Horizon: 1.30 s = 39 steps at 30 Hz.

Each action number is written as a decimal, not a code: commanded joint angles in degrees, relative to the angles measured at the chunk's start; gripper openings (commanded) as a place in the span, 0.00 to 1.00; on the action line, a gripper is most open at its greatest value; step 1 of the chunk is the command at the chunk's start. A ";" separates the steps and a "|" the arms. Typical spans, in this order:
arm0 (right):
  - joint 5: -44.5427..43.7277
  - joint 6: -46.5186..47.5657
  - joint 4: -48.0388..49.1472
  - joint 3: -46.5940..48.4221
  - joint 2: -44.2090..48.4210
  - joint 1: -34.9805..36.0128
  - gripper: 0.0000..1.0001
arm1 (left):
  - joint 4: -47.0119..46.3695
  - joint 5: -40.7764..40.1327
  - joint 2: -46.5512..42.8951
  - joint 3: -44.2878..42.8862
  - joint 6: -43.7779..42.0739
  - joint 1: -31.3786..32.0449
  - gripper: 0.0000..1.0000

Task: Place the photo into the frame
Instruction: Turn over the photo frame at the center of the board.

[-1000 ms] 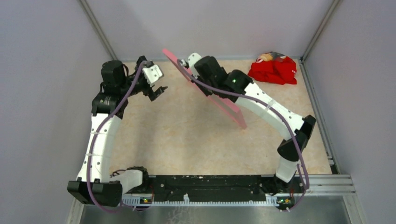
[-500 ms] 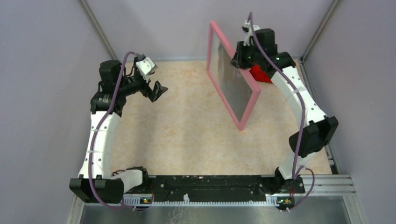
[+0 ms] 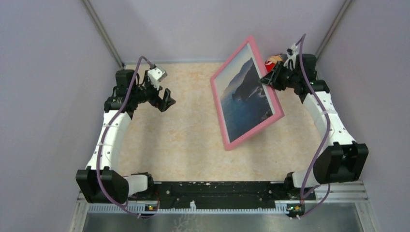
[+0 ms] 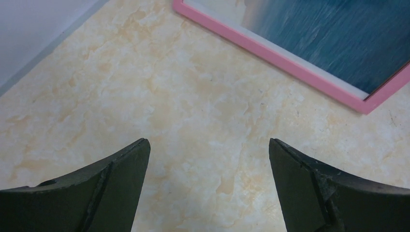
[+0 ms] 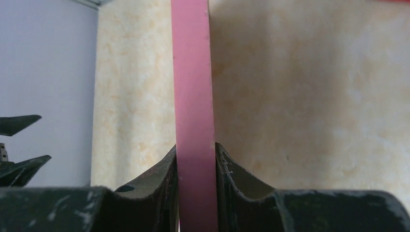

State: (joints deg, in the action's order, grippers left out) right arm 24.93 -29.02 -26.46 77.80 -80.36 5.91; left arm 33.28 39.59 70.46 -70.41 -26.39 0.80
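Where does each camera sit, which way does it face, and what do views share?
Top external: above and behind the bases, looking down on the table; both arms, left gripper and right gripper show.
Left wrist: on the left arm, facing down at the table; its open fingers show.
Right wrist: looking along the frame edge; its fingers clamp it.
Shared: the pink frame in all three; the photo in top and left wrist.

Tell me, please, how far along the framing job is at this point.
Done, it seems: the photo shows inside the pink frame. In hand: the right gripper is shut on the frame's edge, holding it tilted over the table; the left gripper is open, apart from it. Left: probably laying the frame down and letting go; its back is hidden.
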 commanded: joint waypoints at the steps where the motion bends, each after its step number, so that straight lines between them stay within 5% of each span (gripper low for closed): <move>1: 7.04 -0.04 -10.00 -2.86 -2.47 -2.17 0.00 | -0.92 0.20 -0.26 1.56 -0.91 -0.36 0.99; 7: 10.06 -1.13 -6.61 -11.25 1.57 -2.22 0.00 | -2.90 1.46 -1.19 4.11 0.66 -0.42 0.99; 16: 20.74 -6.97 17.42 -36.72 5.93 -1.77 0.00 | -4.08 0.54 -0.85 7.19 0.87 -0.36 0.99; 33: 17.74 -5.62 22.26 -37.67 -6.38 7.36 0.11 | -5.15 -0.65 0.73 9.37 0.18 -2.66 0.99; 39: 13.43 -15.20 37.80 -47.49 -2.12 7.53 0.20 | -8.11 0.31 1.30 12.60 -0.60 -3.95 0.99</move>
State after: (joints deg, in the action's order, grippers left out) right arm 44.73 -38.44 2.35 35.42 -84.97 12.78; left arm 29.39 39.13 71.26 -60.18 -25.96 -2.09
